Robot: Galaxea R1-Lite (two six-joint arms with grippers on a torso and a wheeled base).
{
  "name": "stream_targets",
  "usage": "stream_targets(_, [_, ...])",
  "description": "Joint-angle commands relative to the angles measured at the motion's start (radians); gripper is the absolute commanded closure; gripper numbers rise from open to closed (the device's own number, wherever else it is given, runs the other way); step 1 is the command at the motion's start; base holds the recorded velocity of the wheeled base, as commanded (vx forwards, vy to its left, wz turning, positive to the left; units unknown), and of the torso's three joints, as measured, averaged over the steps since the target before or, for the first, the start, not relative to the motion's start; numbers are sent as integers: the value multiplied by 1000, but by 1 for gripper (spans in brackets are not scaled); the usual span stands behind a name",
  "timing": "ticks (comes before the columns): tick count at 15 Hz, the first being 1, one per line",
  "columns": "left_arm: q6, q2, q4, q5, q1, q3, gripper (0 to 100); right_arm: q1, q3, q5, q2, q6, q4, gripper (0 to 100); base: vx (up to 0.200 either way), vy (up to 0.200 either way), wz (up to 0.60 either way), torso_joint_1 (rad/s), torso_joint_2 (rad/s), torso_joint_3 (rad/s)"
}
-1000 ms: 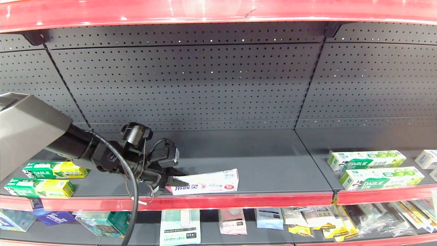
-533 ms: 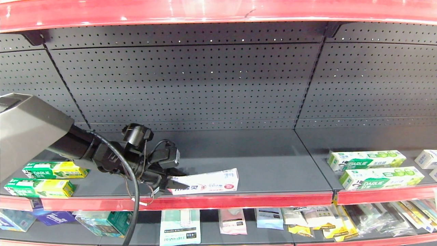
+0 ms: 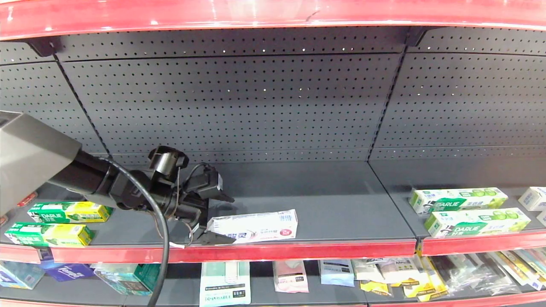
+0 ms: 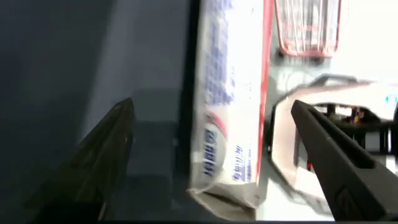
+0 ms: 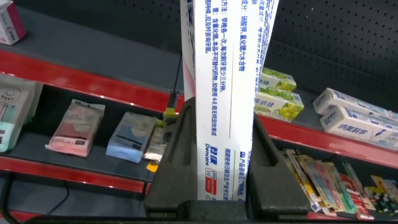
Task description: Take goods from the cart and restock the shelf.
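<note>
On the grey metal shelf (image 3: pixel 332 200), my left gripper (image 3: pixel 233 221) is gaping around the long white cardboard box (image 3: pixel 260 226); backing straight out should spare it; my right gripper (image 5: pixel 224 124) is clamping a second white box (image 5: pixel 227 56).

A toothpaste box (image 3: pixel 256 226) lies near the front edge of the shelf (image 3: pixel 324 200), its left end between the spread fingers of the left gripper (image 3: pixel 233 221). A left pair of boxes (image 3: pixel 64 212) and a right pair of boxes (image 3: pixel 458 198) lie well apart from it on either side. The right gripper (image 5: pixel 224 146) clasps a second toothpaste box (image 5: pixel 227 74).
</note>
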Motion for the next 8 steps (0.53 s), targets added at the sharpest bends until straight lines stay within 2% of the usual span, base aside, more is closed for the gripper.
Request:
stream_targets(1, [-25, -39, -1, -9, 0, -19, 0, 0, 0, -1, 1, -1, 0, 100, 0, 0, 0, 0, 0, 0])
stream_targets(2, [-109, -70, -19, -13, 1, -27, 0, 0, 1, -1, 1, -1, 2, 100, 0, 0, 0, 0, 0, 0])
stream_targets(3, [-155, -80, -47, -13, 3, -24, 0, 0, 1, -1, 1, -1, 5, 100, 0, 0, 0, 0, 0, 0])
stream_targets(4, [-245, -88, -147, -12, 10, -13, 0, 0, 3, -1, 1, 1, 7, 100, 0, 0, 0, 0, 0, 0])
stream_targets(5, [-310, -87, -253, 7, 23, 5, 0, 0, 6, -1, 1, 1, 7, 100, 0, 0, 0, 0, 0, 0])
stream_targets(6, [-393, -85, -374, 63, 35, 33, 0, 0, 8, -1, 1, 1, 8, 100, 0, 0, 0, 0, 0, 0])
stream_targets(7, [-509, -85, -506, 175, 35, 71, 0, 0, 11, 2, 1, 3, 10, 100, 0, 0, 0, 0, 0, 0])
stream_targets(8, [-641, -85, -635, 312, 30, 110, 0, 0, 9, 2, 4, 6, 10, 100, 0, 0, 0, 0, 0, 0])
